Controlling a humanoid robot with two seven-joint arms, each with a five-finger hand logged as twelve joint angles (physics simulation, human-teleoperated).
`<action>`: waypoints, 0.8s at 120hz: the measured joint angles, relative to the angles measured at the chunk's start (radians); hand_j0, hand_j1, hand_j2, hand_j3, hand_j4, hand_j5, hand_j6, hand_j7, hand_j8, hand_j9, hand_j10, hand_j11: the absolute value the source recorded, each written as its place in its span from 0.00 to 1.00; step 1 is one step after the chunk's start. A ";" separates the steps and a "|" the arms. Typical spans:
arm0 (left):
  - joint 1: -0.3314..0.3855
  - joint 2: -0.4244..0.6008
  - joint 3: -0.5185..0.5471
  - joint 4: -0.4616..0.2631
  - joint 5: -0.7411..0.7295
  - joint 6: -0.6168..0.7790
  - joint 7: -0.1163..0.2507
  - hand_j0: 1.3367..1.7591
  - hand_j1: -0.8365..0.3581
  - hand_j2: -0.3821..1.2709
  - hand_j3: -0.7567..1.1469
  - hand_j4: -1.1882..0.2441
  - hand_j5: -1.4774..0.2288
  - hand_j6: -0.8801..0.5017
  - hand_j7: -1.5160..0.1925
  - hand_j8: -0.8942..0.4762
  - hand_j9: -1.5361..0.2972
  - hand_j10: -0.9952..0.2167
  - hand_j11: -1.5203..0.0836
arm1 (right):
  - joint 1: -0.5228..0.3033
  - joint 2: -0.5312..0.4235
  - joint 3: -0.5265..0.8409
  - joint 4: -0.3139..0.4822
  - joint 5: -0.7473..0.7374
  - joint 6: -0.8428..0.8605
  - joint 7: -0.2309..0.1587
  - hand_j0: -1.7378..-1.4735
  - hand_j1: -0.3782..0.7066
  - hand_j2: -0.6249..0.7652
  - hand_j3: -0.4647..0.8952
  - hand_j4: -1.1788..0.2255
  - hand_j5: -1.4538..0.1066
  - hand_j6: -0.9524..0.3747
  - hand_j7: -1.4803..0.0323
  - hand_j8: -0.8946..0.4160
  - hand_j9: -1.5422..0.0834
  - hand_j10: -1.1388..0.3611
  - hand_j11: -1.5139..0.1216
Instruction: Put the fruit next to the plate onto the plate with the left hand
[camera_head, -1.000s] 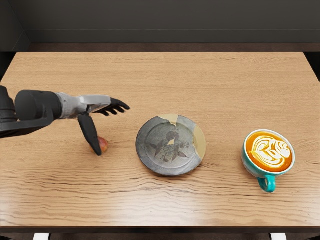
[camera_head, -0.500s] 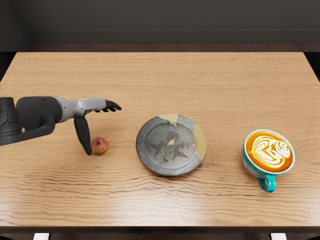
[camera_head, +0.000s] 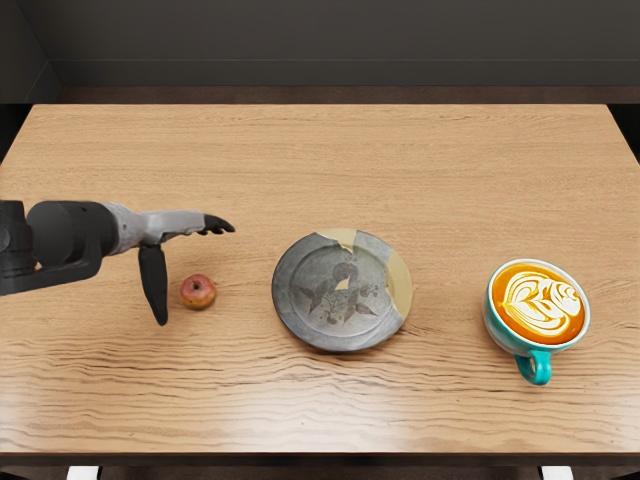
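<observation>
The left arm (camera_head: 55, 240) is cut off at the left picture edge. The desk (camera_head: 320, 160) front corners extend past both side edges. The plate (camera_head: 396, 272) motif is too small to identify.

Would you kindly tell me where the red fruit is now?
In the head view, the red fruit lies on the table, left of the plate, beside the open left hand.

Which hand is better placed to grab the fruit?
Left. The left hand is open beside the fruit, thumb hanging just left of it. The fruit lies left of the plate; no right arm is in view.
</observation>
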 joint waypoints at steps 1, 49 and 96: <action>0.000 0.000 0.000 0.000 0.000 0.000 0.000 0.76 0.90 0.24 0.40 0.76 0.80 0.57 0.82 0.58 0.77 0.74 0.88 | 0.000 0.000 0.000 0.000 0.000 0.000 0.000 0.30 0.04 0.45 0.34 0.83 0.92 0.71 0.97 0.67 0.94 0.75 0.91; 0.011 -0.015 0.055 0.002 0.150 0.037 0.000 0.76 0.83 0.25 0.40 0.71 0.74 0.51 0.76 0.53 0.72 0.68 0.82 | 0.000 0.000 0.000 0.000 0.000 0.000 0.000 0.30 0.04 0.45 0.34 0.83 0.92 0.71 0.97 0.67 0.94 0.75 0.91; 0.018 -0.054 0.086 0.011 0.171 0.039 0.000 0.76 0.75 0.26 0.40 0.66 0.68 0.46 0.70 0.47 0.67 0.62 0.75 | 0.000 0.000 0.000 0.000 0.000 0.000 0.000 0.30 0.04 0.45 0.34 0.83 0.92 0.71 0.97 0.67 0.94 0.75 0.91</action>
